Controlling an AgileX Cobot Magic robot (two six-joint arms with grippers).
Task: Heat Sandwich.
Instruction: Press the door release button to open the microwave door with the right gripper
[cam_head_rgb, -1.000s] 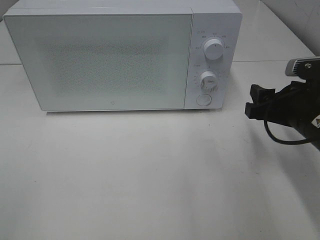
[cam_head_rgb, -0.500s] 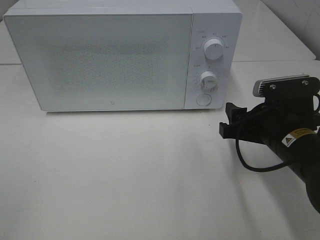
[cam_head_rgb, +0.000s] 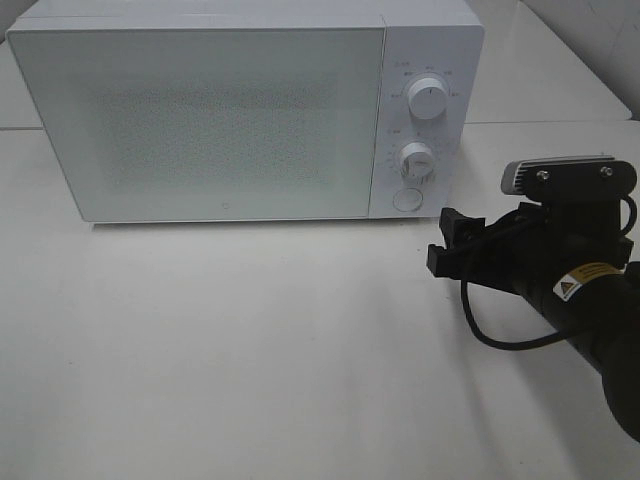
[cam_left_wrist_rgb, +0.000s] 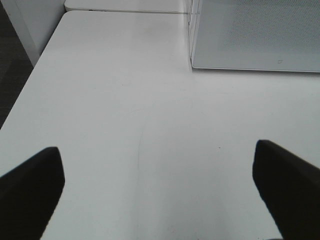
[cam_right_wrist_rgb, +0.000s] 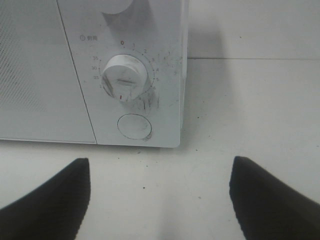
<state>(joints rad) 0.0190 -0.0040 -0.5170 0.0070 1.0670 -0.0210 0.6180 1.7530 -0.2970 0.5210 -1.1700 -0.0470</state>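
The sandwich is out of view in every frame. A white microwave (cam_head_rgb: 200, 120) stands at the back of the table with its door shut. My right gripper (cam_head_rgb: 447, 243) hovers over the table just in front and to the right of the control panel, open and holding nothing. The right wrist view looks between its dark fingers (cam_right_wrist_rgb: 50, 200) at the lower knob (cam_right_wrist_rgb: 125, 77) and the round button (cam_right_wrist_rgb: 133, 126). My left gripper (cam_left_wrist_rgb: 160, 190) is open over bare table, with the microwave's corner (cam_left_wrist_rgb: 255, 35) ahead of it; this arm does not show in the exterior high view.
The panel has an upper knob (cam_head_rgb: 428, 100), a lower knob (cam_head_rgb: 416, 160) and a round button (cam_head_rgb: 406, 199). White table (cam_head_rgb: 250, 350) spreads in front of the microwave. Its left edge (cam_left_wrist_rgb: 30, 85) drops off to a dark floor.
The right arm has come in from the right edge, moving left and slightly nearer, closer to the microwave's control panel. Its jaws stayed open. The microwave is unchanged.
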